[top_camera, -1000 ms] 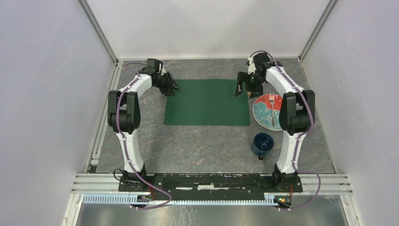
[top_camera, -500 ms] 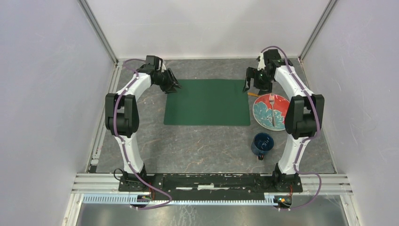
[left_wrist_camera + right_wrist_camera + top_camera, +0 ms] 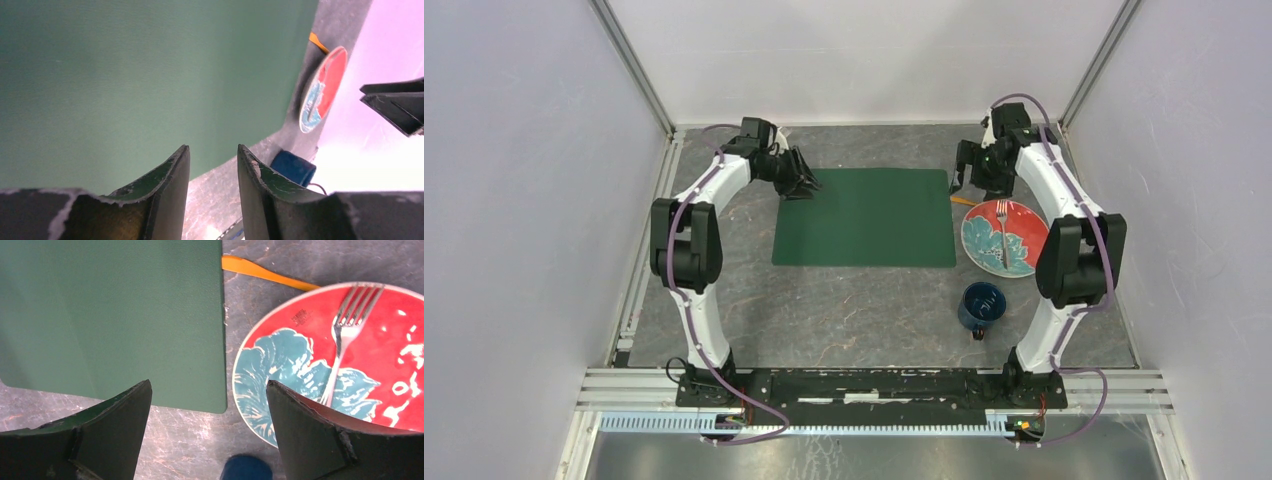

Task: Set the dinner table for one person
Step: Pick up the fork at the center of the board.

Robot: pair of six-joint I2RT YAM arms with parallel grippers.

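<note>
The dinner table (image 3: 864, 310) is a dark grey stone-look top. A dark green placemat (image 3: 864, 217) lies flat at its middle back. A red and teal plate (image 3: 999, 237) with a silver fork (image 3: 1003, 225) on it sits right of the mat. A blue mug (image 3: 981, 305) stands nearer. My left gripper (image 3: 804, 185) hovers at the mat's far left corner, its jaws a little apart and empty (image 3: 213, 150). My right gripper (image 3: 959, 180) is wide open and empty (image 3: 209, 385), above the gap between the mat (image 3: 110, 315) and the plate (image 3: 300, 355).
A thin orange strip (image 3: 265, 274) lies on the table behind the plate, by the mat's far right corner. White walls and metal rails (image 3: 639, 280) close in the table on three sides. The mug also shows low in the right wrist view (image 3: 245, 470).
My left gripper has moved right, over the mat's far left corner. My right gripper has pulled back and right, off the mat's far right corner. The mat, plate and mug have not moved.
</note>
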